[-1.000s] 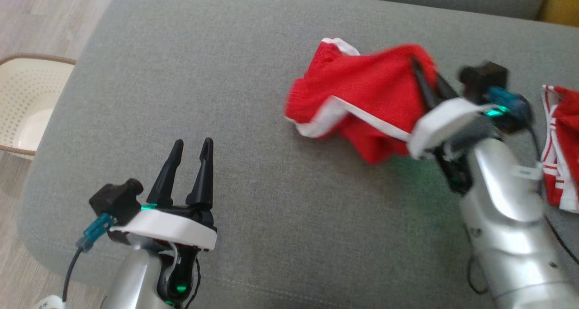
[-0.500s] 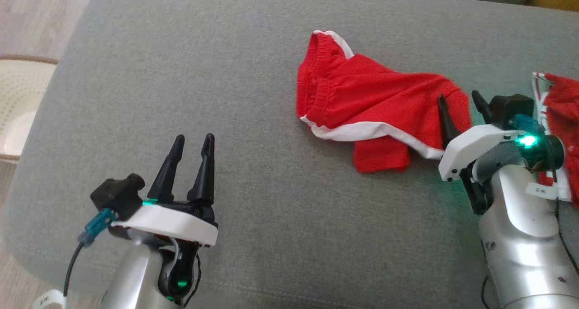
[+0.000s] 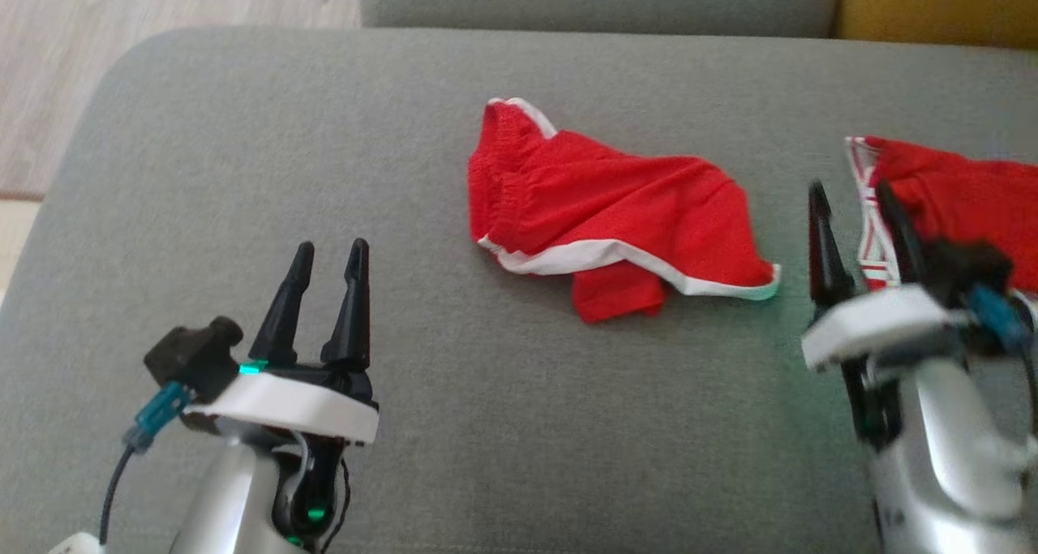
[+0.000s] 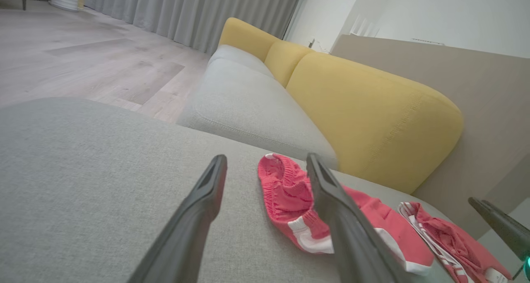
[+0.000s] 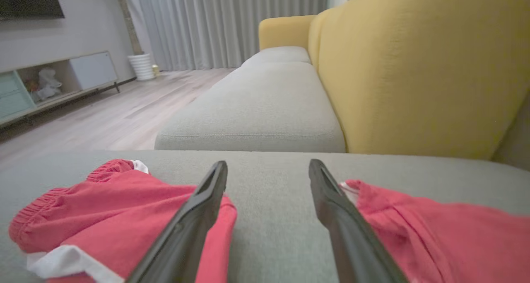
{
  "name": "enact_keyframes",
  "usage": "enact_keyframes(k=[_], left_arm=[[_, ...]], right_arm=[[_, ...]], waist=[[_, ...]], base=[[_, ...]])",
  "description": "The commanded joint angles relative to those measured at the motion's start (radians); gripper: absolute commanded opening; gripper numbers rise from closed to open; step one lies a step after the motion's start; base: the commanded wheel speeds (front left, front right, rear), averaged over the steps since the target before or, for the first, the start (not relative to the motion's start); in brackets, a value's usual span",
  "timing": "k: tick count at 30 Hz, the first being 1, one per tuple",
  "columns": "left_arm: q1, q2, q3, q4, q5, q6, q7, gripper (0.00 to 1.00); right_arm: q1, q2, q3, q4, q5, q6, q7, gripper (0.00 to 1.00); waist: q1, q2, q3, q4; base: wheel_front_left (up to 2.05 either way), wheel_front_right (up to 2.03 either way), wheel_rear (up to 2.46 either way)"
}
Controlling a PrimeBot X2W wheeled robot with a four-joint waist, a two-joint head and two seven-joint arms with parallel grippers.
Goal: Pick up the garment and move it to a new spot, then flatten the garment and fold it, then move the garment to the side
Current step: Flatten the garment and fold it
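Note:
The garment [image 3: 600, 213], red shorts with white trim, lies crumpled on the middle of the grey cushion [image 3: 486, 424]. It also lies in the left wrist view [image 4: 285, 192] and the right wrist view [image 5: 103, 200]. My right gripper [image 3: 849, 189] stands open just right of the garment's hem, with nothing between its fingers [image 5: 268, 167]. My left gripper [image 3: 331, 247] is open and empty at the lower left, well clear of the garment [image 4: 265, 160].
A second red garment [image 3: 957, 197] with striped white trim lies at the cushion's right edge, beside my right gripper. A yellow backrest [image 5: 414, 67] and another grey seat [image 5: 265, 105] stand behind. Wooden floor [image 3: 162, 2] lies beyond the cushion's left edge.
My right gripper opened and let go of the garment, which dropped onto the cushion. The gripper then drew back to the right. The head camera shifted; the left arm moved a little.

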Motion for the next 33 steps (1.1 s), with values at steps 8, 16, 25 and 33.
enact_keyframes(k=[8, 16, 25, 33], left_arm=[[0.007, 0.008, 0.045, -0.044, -0.006, -0.006, -0.008, 1.00], [-0.019, 0.025, -0.016, 0.013, 0.044, -0.006, -0.008, 1.00], [-0.189, 0.148, -0.175, 0.277, 0.171, -0.006, -0.008, 1.00], [-0.319, 0.195, -0.286, 0.330, 0.133, -0.006, -0.008, 1.00]], right_arm=[[0.186, 0.000, 0.031, -0.190, 0.123, -0.001, -0.001, 1.00], [0.187, 0.000, 0.049, -0.267, 0.135, -0.001, 0.026, 1.00], [0.181, 0.000, 0.063, -0.278, 0.129, -0.001, 0.025, 1.00], [0.158, 0.000, 0.059, -0.262, 0.130, -0.001, 0.007, 1.00]], waist=[[0.0000, 0.0000, -0.026, -0.060], [0.0000, 0.0000, 0.003, -0.106], [0.0000, 0.0000, 0.065, -0.140], [0.0000, 0.0000, 0.115, -0.166]], base=[[0.00, 0.00, 0.00], [0.00, 0.00, 0.00], [0.00, 0.00, 0.00], [0.00, 0.00, 0.00]])
